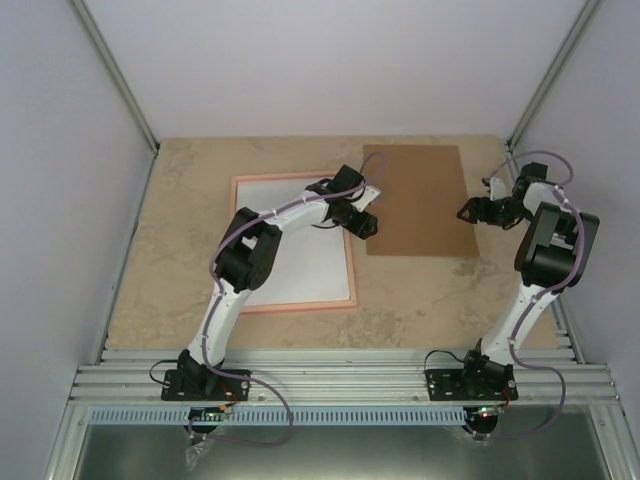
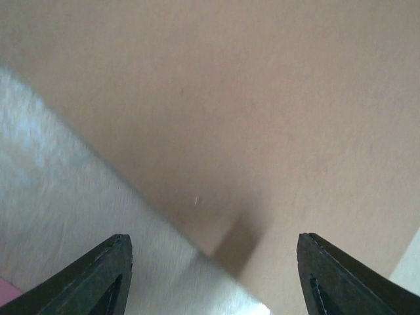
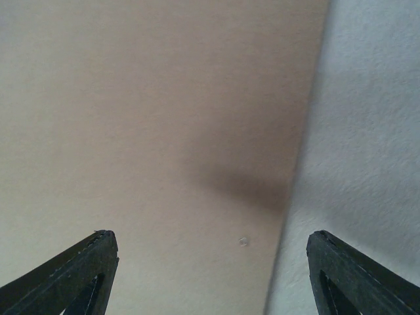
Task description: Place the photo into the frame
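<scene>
The pink frame (image 1: 300, 307) lies flat on the table left of centre. A white sheet, the photo (image 1: 315, 265) with its plain side up, lies inside it. My left arm reaches over it. My left gripper (image 1: 366, 226) (image 2: 213, 237) stands open and empty just past the frame's right edge, low over the near left corner of a brown cardboard board (image 1: 415, 200) (image 2: 262, 98). My right gripper (image 1: 468, 212) (image 3: 211, 233) is also open and empty, low over the board's right edge (image 3: 164, 131).
The board lies flat to the right of the frame with a narrow strip of table (image 2: 72, 216) between them. A sliver of pink (image 2: 5, 292) shows at the left wrist view's corner. White walls close in the table (image 1: 420, 300) on three sides.
</scene>
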You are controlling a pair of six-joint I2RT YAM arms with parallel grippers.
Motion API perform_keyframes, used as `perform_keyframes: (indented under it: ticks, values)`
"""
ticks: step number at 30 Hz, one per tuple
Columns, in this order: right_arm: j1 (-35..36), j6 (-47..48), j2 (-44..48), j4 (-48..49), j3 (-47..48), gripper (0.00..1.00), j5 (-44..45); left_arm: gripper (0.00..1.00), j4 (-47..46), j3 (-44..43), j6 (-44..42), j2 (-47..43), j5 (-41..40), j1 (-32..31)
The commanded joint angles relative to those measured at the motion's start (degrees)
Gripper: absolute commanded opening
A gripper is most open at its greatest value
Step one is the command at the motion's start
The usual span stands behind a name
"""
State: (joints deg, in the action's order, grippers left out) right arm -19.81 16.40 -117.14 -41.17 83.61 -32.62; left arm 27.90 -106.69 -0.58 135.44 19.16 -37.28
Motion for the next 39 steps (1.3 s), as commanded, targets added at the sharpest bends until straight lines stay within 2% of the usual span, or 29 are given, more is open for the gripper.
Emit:
perform_keyframes:
  ticks: [1, 5, 8, 11, 15, 22, 27, 31, 36, 39]
  values:
    - [-0.2, -1.4, -3.8, 0.9, 4.8, 0.8, 3.3, 0.7, 3.4, 6.4, -2.0, -4.0, -3.9, 2.0]
    - [-0.2, -3.0, -7.4, 1.8, 7.8, 0.79, 3.0, 0.71, 5.2, 10.5, -2.0, -6.3, -1.6, 6.1]
    - [0.3, -3.4, -9.9, 2.3, 10.1, 0.79, 3.2, 0.71, 3.1, 15.3, -1.7, -9.3, 1.5, 9.1]
    - [1.5, -3.4, -12.3, 2.0, 12.4, 0.77, 2.9, 0.72, 0.6, 16.3, -0.5, -11.0, 4.1, 9.9]
    - [3.7, -3.7, -13.3, 2.0, 12.3, 0.72, 2.1, 0.72, -2.9, 13.2, 6.0, -9.5, 8.8, 9.9]
    - [6.3, -4.4, -12.7, 2.9, 7.6, 0.69, 0.9, 0.74, -6.5, 3.7, 19.7, -1.2, 16.3, 9.9]
    - [8.3, -4.7, -13.0, 3.4, 5.8, 0.67, 0.3, 0.71, -6.2, 0.2, 26.3, 2.7, 13.4, 9.5]
    - [10.8, -4.6, -12.5, 2.7, 4.6, 0.66, -0.5, 0.69, -4.4, 3.5, 25.7, 1.2, 13.4, 9.5]
    - [12.6, -4.7, -9.1, 1.5, -1.2, 0.66, -2.6, 0.6, -5.2, 15.5, 20.7, -6.7, 16.2, 9.5]
    - [12.6, -4.0, -5.6, 0.2, -6.0, 0.66, -3.0, 0.59, -4.2, 20.1, 17.8, -11.0, 16.4, 9.6]
